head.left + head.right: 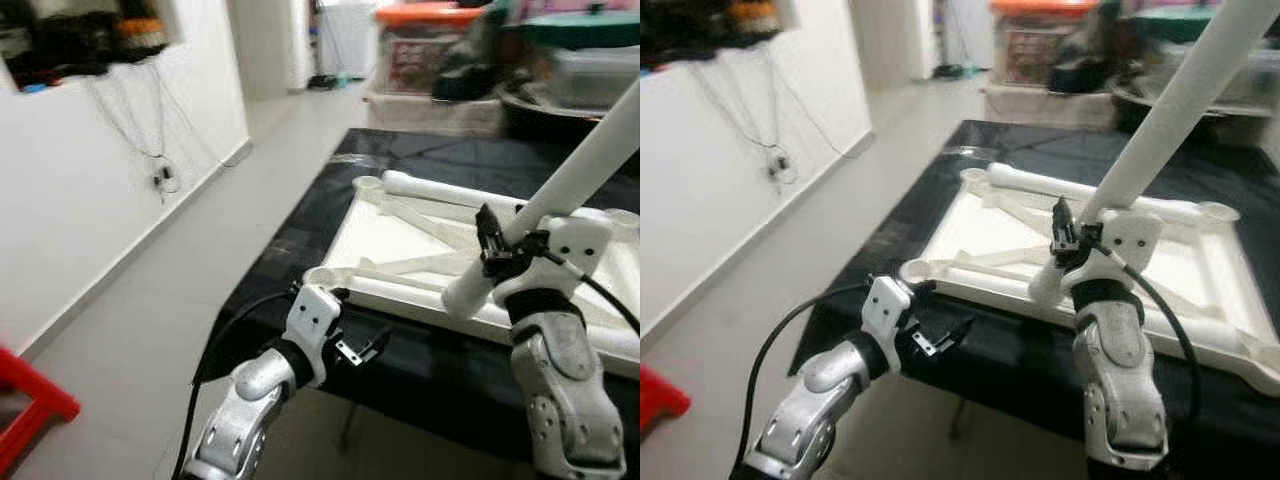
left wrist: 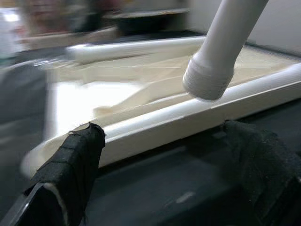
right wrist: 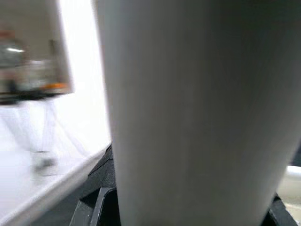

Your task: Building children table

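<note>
Clamped in the right gripper (image 1: 1072,240), one white table leg (image 1: 1160,125) slants up and away, its ribbed lower end hanging just above the near rail of the single white tabletop frame (image 1: 400,235), which lies upside down on a black-covered table (image 1: 300,230). Doing this step well probably means swinging the leg upright, lining its end over one of the round corner sockets (image 1: 322,277), then pressing straight down. Left gripper (image 1: 362,350) hovers by the table's near edge, fingers apart and empty, well placed to steady the frame.
</note>
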{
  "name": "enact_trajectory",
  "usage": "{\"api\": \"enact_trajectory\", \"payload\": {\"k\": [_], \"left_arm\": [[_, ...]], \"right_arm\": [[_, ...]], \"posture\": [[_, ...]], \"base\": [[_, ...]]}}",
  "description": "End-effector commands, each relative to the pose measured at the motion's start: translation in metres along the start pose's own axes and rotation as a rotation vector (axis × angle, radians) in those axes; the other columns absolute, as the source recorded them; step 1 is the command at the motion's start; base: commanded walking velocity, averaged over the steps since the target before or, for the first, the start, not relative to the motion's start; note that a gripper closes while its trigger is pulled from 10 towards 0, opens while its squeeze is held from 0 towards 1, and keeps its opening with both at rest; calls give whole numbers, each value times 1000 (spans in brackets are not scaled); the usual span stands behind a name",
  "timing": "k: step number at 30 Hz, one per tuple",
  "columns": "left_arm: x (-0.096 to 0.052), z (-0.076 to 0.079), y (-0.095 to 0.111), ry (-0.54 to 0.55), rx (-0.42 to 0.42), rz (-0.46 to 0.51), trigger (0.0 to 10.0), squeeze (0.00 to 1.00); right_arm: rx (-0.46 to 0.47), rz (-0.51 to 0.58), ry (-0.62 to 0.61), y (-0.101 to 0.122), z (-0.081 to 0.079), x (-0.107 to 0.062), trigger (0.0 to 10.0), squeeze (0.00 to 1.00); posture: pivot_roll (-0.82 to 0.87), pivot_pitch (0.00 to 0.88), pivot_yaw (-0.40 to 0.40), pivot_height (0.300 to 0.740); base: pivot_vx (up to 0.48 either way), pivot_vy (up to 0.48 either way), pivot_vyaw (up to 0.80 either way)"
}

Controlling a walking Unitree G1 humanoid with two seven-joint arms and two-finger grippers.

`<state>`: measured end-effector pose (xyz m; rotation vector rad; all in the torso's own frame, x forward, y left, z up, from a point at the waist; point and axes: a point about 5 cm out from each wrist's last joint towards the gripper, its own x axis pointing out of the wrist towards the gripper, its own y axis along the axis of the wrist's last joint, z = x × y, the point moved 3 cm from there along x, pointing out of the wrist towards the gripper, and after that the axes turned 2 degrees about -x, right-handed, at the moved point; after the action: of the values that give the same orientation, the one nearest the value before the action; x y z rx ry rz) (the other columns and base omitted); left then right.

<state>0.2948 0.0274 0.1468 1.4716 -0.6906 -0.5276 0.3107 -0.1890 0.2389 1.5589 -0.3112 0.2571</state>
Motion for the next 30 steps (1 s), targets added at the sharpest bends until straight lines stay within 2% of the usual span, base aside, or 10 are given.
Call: {"api": "enact_trajectory", "payload": {"k": [1,9,11,21,30], "left_arm": [[1,-1,3,17,8,8,10000,0],[5,-7,11,64,7,31,10000,0],[7,-15,17,116,15,54,10000,0],[8,-38,31,272,44,110,10000,0],[9,-38,30,274,59,107,10000,0]], "right_arm": [[-10,26,9,4,-2,1,10000,0],[7,29,32,3,-13,3,10000,0],[16,26,35,3,-16,3,10000,0],[31,-4,37,-6,-18,-1,10000,0],[33,-8,36,-7,-19,-2,10000,0]], "posture": [[35,0,-31,740],[37,0,-34,740],[34,0,-36,740],[30,0,-41,740],[30,0,-41,740]], "base": [[0,0,800],[0,0,800],[0,0,800],[78,0,0],[286,0,0]]}}
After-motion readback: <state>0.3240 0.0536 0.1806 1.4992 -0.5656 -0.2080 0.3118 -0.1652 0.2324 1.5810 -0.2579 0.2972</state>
